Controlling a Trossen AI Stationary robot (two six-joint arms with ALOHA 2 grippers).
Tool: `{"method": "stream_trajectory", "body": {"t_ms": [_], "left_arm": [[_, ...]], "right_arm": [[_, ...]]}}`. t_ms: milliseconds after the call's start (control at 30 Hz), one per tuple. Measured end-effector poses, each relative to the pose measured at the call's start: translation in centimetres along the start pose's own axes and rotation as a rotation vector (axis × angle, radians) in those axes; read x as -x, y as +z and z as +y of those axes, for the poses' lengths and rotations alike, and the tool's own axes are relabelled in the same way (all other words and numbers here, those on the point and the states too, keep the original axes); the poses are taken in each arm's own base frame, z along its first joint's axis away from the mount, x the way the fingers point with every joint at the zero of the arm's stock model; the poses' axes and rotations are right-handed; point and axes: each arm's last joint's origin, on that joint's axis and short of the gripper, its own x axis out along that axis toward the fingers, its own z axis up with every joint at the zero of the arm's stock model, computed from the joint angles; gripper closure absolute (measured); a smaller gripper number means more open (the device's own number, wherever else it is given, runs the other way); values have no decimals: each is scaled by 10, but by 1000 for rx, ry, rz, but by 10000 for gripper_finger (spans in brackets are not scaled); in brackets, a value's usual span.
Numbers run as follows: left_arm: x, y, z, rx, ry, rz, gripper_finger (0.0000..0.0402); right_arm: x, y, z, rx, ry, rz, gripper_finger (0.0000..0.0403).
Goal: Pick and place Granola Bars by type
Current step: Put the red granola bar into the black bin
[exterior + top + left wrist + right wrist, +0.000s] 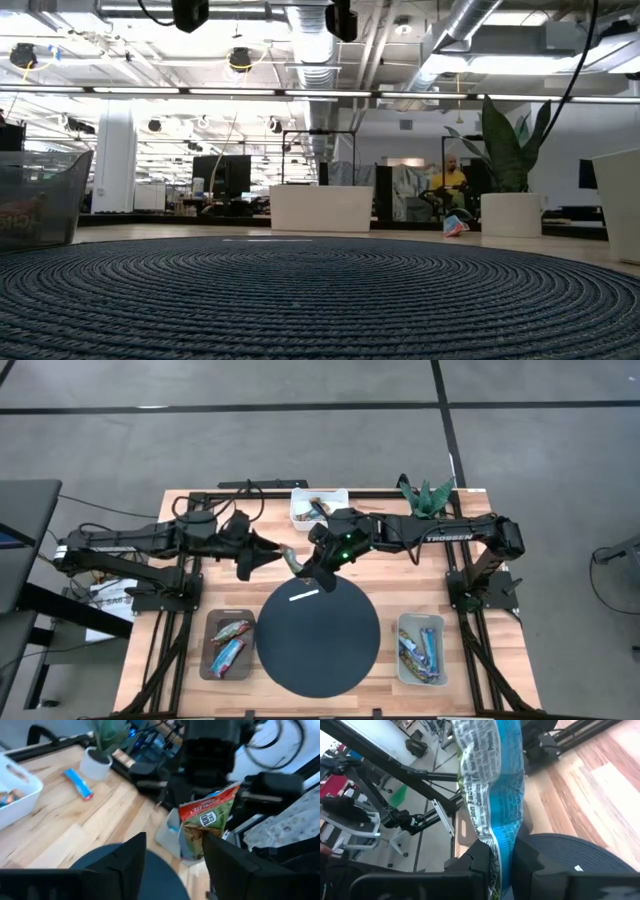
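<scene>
Bench (200,510): a pale wooden top is seen from above, framed by black rails, with both arms reaching in toward its middle.
Mat (318,638): a dark round woven disc is laid at the front centre, marked by a short white strip (303,595).
Left arm: it is stretched in from the left edge; the left gripper (272,550) is held above the bench just behind the mat, jaws spread apart and clear of the bar.
Right arm: it is stretched in from the right; the right gripper (312,565) is poised at the mat's back edge, jaws pinching the bar at one end.
Held bar (206,822): a green, red-topped wrapper is suspended between the two grippers, above the mat's rear rim; its blue printed back (492,785) is shown in the right wrist view.
Bins: bars are held in a grey bin (207,660) left of the mat, a pale bin (437,670) right of it, and a white bin (300,497) at the back.
Loose bar (77,783): a blue bar is left lying on the bench beside a small potted plant (425,493).
</scene>
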Motion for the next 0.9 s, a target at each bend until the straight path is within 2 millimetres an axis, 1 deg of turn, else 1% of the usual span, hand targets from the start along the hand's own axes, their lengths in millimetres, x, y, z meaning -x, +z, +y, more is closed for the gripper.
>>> {"method": "stream_trajectory", "body": {"t_ms": [133, 400, 533, 667, 800, 900], "left_arm": [[0, 2, -2, -10, -17, -25, 194], [3, 5, -3, -24, -31, -49, 164], [5, 6, -4, -26, -41, -62, 161], [6, 7, -5, -32, -50, -75, 161], [7, 13, -9, -67, -92, -136, 161], [8, 17, -13, -97, -120, -183, 161]], "right_arm": [[0, 2, 1, 8, 13, -18, 365], [3, 8, -3, 11, 20, -53, 373], [4, 12, -4, 18, 28, -82, 366], [6, 18, -6, 28, 40, -127, 372], [8, 23, -9, 24, 43, -158, 375], [9, 25, -10, 12, 49, -168, 369]]}}
